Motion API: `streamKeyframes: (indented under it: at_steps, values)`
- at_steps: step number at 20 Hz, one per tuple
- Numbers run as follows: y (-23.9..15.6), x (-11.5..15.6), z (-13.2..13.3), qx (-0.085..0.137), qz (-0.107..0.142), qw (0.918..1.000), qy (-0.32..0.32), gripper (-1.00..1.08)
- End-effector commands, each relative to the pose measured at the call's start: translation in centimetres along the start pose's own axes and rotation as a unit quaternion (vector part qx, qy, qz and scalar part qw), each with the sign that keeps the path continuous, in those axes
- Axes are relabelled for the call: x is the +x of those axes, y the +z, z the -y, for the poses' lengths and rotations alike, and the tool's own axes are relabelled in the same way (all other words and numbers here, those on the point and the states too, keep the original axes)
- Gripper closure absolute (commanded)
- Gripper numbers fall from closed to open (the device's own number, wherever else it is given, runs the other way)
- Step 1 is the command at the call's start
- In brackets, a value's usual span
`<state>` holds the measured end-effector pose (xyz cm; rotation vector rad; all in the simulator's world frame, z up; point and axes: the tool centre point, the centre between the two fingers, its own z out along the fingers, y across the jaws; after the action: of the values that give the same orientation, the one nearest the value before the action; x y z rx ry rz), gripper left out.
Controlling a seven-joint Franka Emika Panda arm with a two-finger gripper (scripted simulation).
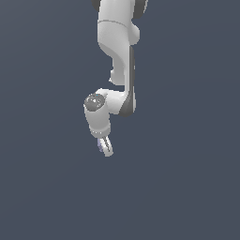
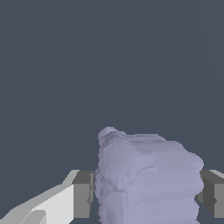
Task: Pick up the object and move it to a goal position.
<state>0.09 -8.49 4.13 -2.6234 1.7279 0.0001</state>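
The gripper (image 2: 144,192) grasps the object (image 2: 146,179), a bumpy lavender-grey lump. It sits squarely between the fingers (image 2: 83,194), touching both pads.

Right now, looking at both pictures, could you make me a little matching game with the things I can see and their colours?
Things:
1. bumpy, roughly cube-shaped lump held between the fingers
2. smooth robot arm
3. flat pad of one of the fingers
4. plain background surface

Colours:
A. dark slate blue
B. pale lavender-grey
C. dull grey
D. white

Pairs: 1-B, 2-D, 3-C, 4-A
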Motion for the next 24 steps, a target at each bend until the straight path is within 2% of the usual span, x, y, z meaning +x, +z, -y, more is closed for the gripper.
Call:
streamKeyframes:
  at_steps: [1, 14, 24]
  values:
    - [0.1, 0.0, 0.0, 0.0, 0.0, 1.0, 0.0, 1.08]
    - [-0.8, -0.2, -0.1, 0.0, 0.0, 1.0, 0.0, 1.08]
    - [-6.1, -1.7, -1.1, 0.001, 0.001, 1.0, 0.0, 1.08]
